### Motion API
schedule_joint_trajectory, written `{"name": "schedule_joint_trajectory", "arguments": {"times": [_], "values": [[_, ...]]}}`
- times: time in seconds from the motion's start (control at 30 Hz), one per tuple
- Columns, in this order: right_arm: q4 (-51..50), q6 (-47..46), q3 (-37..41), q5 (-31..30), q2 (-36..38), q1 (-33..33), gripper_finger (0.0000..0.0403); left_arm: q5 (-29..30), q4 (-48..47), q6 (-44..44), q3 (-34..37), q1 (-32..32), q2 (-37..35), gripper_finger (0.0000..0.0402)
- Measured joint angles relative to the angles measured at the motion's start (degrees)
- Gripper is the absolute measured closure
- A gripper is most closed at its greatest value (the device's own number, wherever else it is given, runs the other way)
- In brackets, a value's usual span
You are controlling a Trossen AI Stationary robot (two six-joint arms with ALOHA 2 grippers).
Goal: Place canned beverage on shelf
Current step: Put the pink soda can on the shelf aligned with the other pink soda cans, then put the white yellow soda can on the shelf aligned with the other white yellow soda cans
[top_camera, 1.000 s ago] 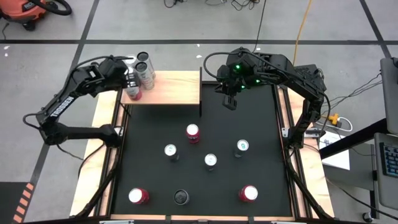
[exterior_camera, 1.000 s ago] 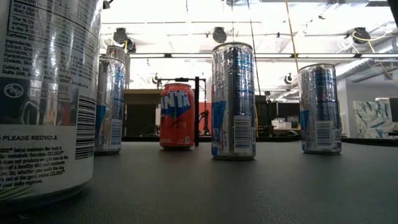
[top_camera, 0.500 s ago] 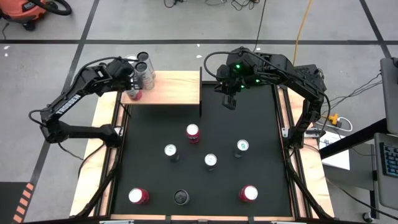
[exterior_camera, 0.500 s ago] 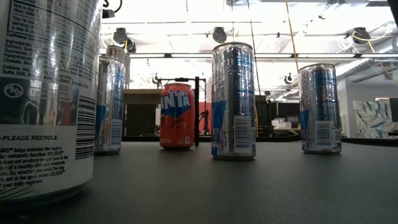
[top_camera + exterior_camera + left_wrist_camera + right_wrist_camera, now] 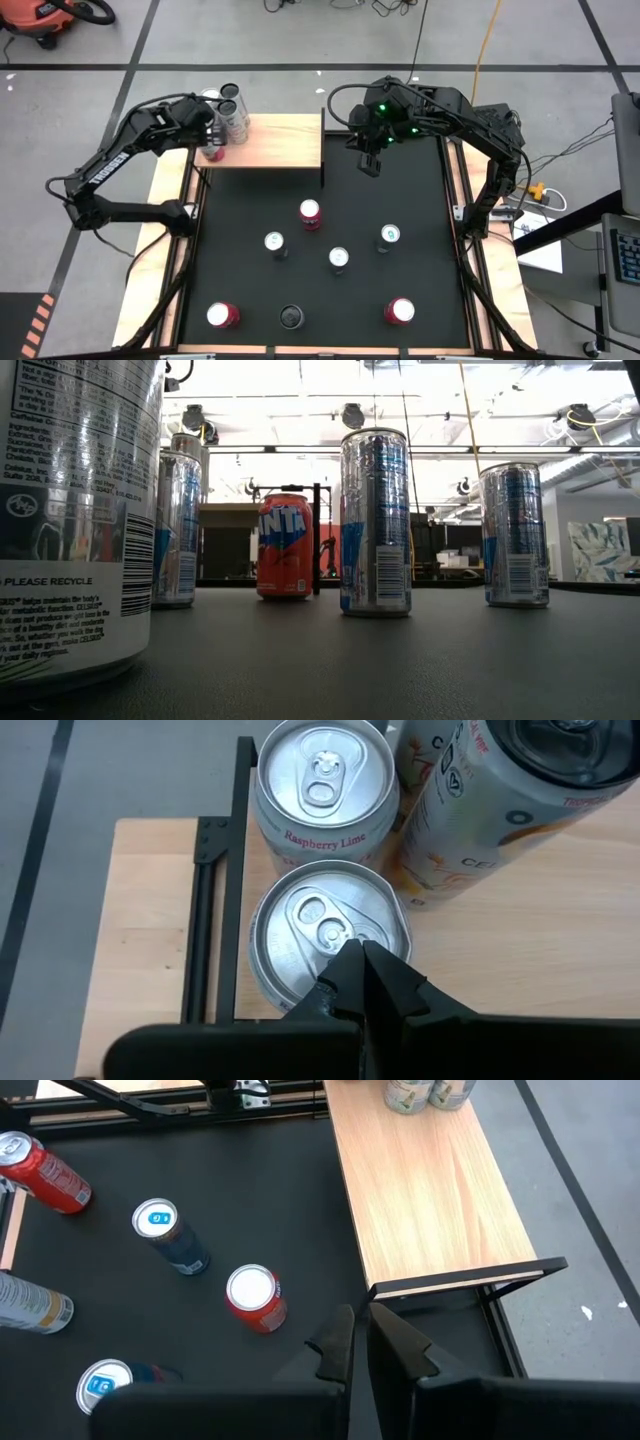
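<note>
Left wrist view: closed left claw [image 5: 362,952] above shelf [image 5: 140,910] can [image 5: 325,935].

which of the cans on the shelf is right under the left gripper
The red can at the shelf's left front edge; the shut left gripper hovers above its lid, while the others stand behind it.
</note>
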State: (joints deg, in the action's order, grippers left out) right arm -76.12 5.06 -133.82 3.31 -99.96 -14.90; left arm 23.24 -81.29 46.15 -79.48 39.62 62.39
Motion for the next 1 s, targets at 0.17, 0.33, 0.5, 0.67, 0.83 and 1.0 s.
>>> {"name": "schedule_joint_trajectory", "arguments": {"times": [0.17, 0.33, 0.5, 0.67, 0.83, 1.0], "values": [[0.0, 0.1, 0.0, 0.0, 0.0, 0.0, 0.0392, -0.1, 1.1, 0.0, -1.9, 0.0, 0.0, 0.0402], [0.0, 0.1, 0.0, 0.0, 0.0, 0.0, 0.0392, 0.0, 3.9, 0.0, -5.5, 0.0, 0.0, 0.0402], [0.0, 0.1, 0.0, 0.0, 0.0, 0.0, 0.0392, 2.7, 10.2, -0.7, -8.6, 0.7, 0.0, 0.0402], [0.0, 0.0, 0.0, 0.0, 0.0, 0.0, 0.0392, 2.9, 18.7, -5.8, -11.0, 5.3, 2.0, 0.0402], [-0.4, -1.2, 0.0, 0.0, 0.0, 0.0, 0.0392, -1.6, 24.0, -11.1, -11.4, 11.7, 6.1, 0.0402], [-4.4, -3.4, 0.1, 0.0, 0.0, 0.0, 0.0392, -7.1, 23.5, -13.7, -11.3, 16.9, 10.4, 0.0402]]}}
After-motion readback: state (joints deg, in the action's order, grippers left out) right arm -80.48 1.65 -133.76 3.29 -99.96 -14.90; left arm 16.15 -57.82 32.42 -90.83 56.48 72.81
